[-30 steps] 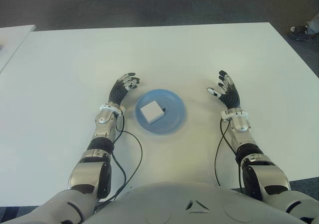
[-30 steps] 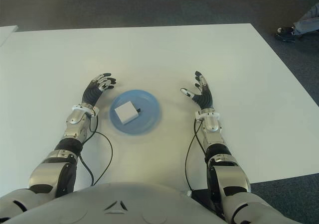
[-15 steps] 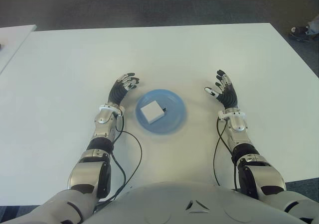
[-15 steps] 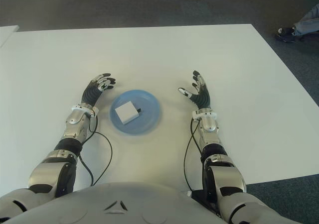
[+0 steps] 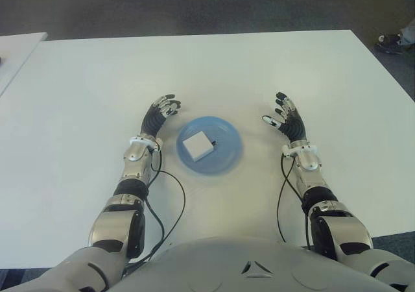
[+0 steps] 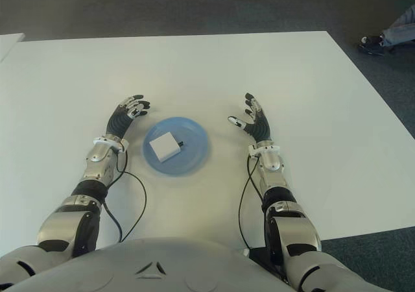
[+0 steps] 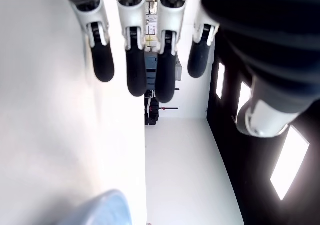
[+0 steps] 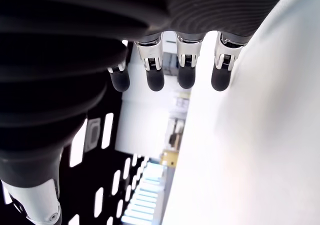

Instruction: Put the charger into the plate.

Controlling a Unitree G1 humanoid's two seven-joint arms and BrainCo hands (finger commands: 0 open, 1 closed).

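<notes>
Since the charger [image 5: 197, 146] already lies inside the plate [image 5: 227, 159], a little to the robot's left of the plate's middle and clear of the rim, the placing step looks done and the task close to finished. Neither hand holds anything. The left hand [image 5: 159, 115] shows just beside the plate on its left, fingers [image 7: 132, 60] extended and loosely spread with nothing between them. The right hand [image 5: 285, 119] shows on the plate's right side, a bit farther off, palm turned inward, its fingers [image 8: 152, 70] also straight and apart and empty. Whether either hand touches the table cannot be told from these views.

What remains, by my reckoning, is only to draw both arms back toward the body without brushing the plate; the left hand is the nearer one, so it would need to pull away from the rim rather than sweep across it. No further grasp seems called for.

The table [image 5: 214, 71] is a plain white top, bare apart from the plate and the two arms with their thin black cables trailing from the wrists. A second white surface [image 5: 16, 48] shows at the far left edge. Beyond the table lies dark grey floor [image 5: 194, 6], and at the far right corner a person's shoe [image 5: 389, 42] is just in view.
</notes>
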